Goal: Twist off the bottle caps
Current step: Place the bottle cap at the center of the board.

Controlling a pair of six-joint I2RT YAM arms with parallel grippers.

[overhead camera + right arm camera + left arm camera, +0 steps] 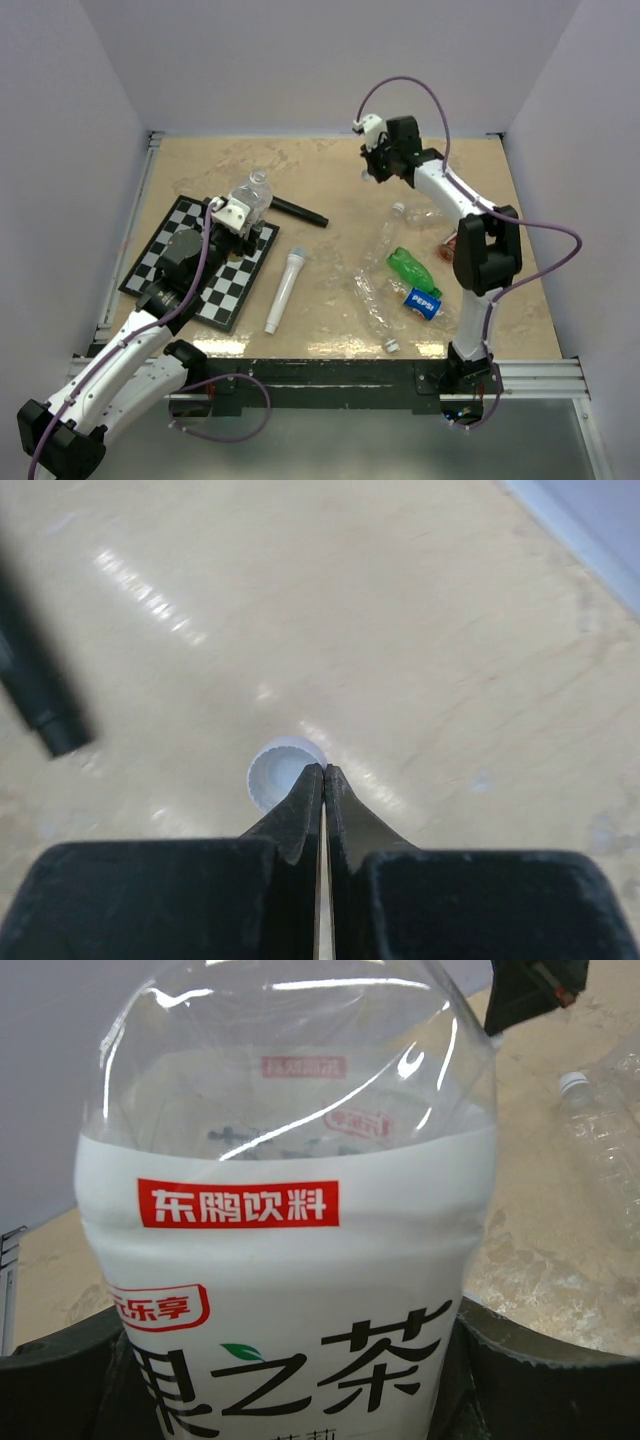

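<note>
Now, left gripper (243,208): clenched on the labelled bottle (290,1260); we see 1 dark finger (540,1375) pressed against each side of its lower body.
Labelled bottle: clear plastic above, white label with red and black print below. It fills the left wrist view, and we cannot tell whether its neck carries a cap.
Right gripper (322,770): the 2 fingers are pressed together with the loose cap's rim between them.
Loose cap (275,777): white, held by the right fingertips, which hide part of its rim.
Black rod (40,695): on the table ahead and to the left of the right gripper, apart from the loose cap.
Fitted cap (573,1082): white, on the neck of 1 clear bottle (610,1150) lying ahead and to the right of the left gripper.
Checkerboard (200,265): we see it below the left gripper.
Microphone (284,290): white, lying behind and to the right of the left gripper.
</note>
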